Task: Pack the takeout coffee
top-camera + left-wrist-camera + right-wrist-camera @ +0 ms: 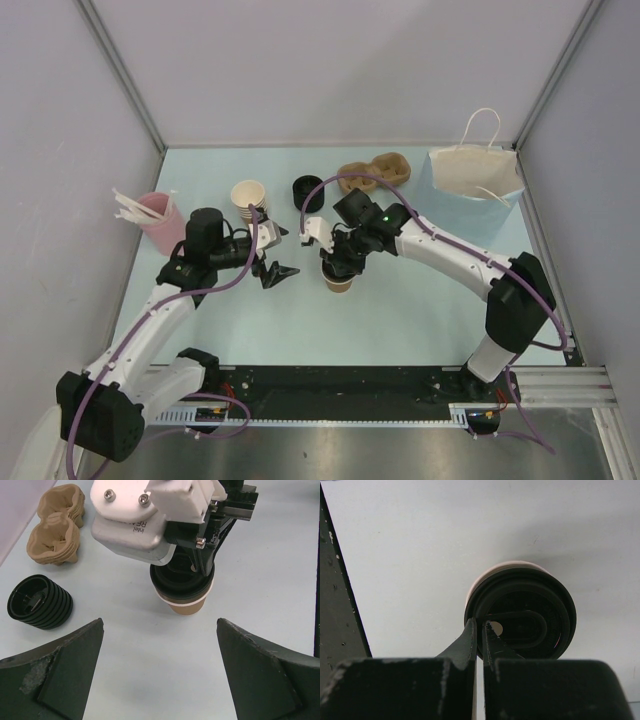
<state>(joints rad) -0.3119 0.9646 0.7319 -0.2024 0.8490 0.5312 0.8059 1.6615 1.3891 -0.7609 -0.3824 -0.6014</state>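
Observation:
The takeout coffee is a small tan paper cup standing upright near the table's middle, topped by a round black lid. My right gripper is directly above it. Its fingers are shut together, and their tips rest on the lid's near-left rim beside the sip hole. Nothing shows between them. My left gripper hovers just left of the cup, wide open and holding nothing. Its fingers point toward the cup without touching it.
A stack of black lids lies behind the cup, with brown pulp cup carriers further back. A light blue paper bag stands at the back right. Nested tan cups and a pink cup of stirrers are at the left.

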